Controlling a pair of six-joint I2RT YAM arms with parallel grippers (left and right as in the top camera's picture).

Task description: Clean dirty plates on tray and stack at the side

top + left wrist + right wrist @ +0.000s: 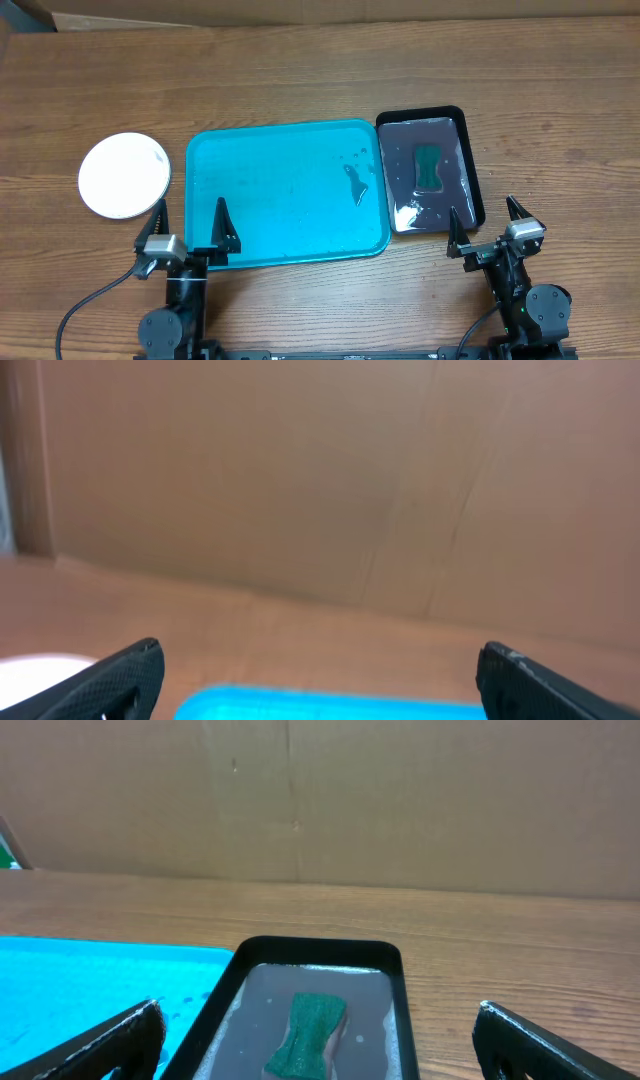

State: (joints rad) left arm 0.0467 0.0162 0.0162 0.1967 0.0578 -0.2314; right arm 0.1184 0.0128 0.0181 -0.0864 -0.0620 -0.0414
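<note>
A white plate (pixel 124 175) lies flat on the wooden table, just left of the teal tray (pixel 287 195); its edge shows at the lower left of the left wrist view (pixel 35 665). No plate lies on the tray, only wet drops and a dark smear (pixel 357 182) near its right end. My left gripper (pixel 190 215) stands open over the tray's near-left corner, with nothing between its fingers (pixel 120 680). My right gripper (pixel 485 215) stands open at the near end of the black tray (pixel 470 160), also holding nothing. In the right wrist view the gripper (pixel 318 1010) faces the green sponge (pixel 315 1030).
The black tray (pixel 320 948) holds shallow water and the green sponge (pixel 430 165), and sits against the teal tray's right side (pixel 90 980). A cardboard wall (pixel 400 800) stands along the table's far edge. Bare wood lies around both trays.
</note>
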